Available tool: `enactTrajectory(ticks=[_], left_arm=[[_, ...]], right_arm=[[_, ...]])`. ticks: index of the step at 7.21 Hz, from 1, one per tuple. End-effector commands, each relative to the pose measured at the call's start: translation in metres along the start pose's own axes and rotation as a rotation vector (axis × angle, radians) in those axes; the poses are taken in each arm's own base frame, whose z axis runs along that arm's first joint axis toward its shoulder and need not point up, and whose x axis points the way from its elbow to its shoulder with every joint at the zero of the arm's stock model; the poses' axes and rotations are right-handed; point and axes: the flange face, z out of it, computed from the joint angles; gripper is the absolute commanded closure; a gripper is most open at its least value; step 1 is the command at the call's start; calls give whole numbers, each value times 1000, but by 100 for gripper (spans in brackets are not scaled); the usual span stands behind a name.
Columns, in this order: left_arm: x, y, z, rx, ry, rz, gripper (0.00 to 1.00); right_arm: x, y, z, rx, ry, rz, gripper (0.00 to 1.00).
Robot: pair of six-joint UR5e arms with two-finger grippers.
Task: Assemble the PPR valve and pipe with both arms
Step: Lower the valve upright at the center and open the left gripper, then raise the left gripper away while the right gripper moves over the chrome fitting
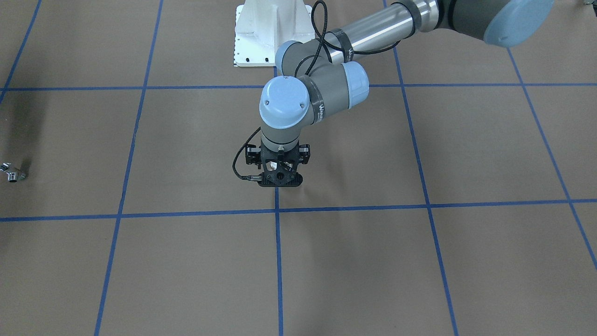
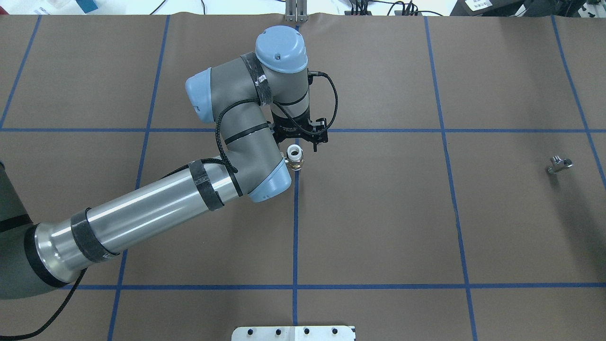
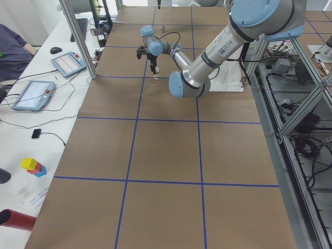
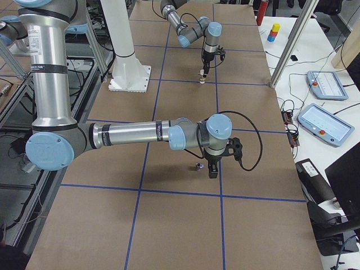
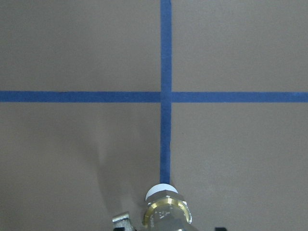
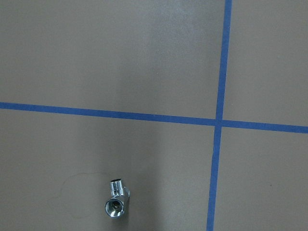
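My left gripper (image 2: 297,158) hangs pointing down over the middle of the table, letting go of the PPR valve (image 2: 295,153). The valve's white socket end and brass middle fill the bottom edge of the left wrist view (image 5: 166,211), well below the tape cross. The pipe (image 2: 559,164), a small silver fitting, lies alone on the brown paper at the right. It also shows in the front view (image 1: 12,173) and the right wrist view (image 6: 117,202). My right gripper (image 4: 212,171) shows only in the exterior right and left views, near the pipe (image 4: 198,166). I cannot tell if it is open.
Blue tape lines (image 2: 295,227) divide the brown table cover into squares. The white robot base plate (image 1: 270,32) sits at the robot's edge. Tablets (image 4: 320,121) and cables lie on the operators' desk, beside an aluminium post (image 4: 292,45).
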Motion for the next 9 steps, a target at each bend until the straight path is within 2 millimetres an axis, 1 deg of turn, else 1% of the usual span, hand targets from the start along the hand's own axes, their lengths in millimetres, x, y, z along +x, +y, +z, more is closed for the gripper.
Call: enactTrajectory(ticks=[1,2,3,4,5,6,7,8,9], left_arm=[[3,2,-7,7,12,7,0],[0,-6,-34,24,38,3,0],[-9,-15,-60,33,69,4,0],[-24,-25,-82,35,83,-3,0],[-43,-25,-107,38,74,19,0],[-69,-21,-136,50,48,61,0],[-94,-19,-155,59,24,90,0],[-109,-20,-166,76,22,97,0],[-109,-21,-165,75,21,96,0]], right_arm=[[1,0,1,-2,-2,6,0],[1,1,0,1,6,0,0],[2,1,1,1,9,-10,0],[-7,-2,5,-4,-4,-29,0],[-25,-3,20,-30,-9,-58,0],[-48,-4,44,-59,-4,-120,0],[-68,-5,69,-64,18,-199,0],[-71,-7,92,-68,30,-241,0],[-61,-5,107,-76,28,-243,0]])
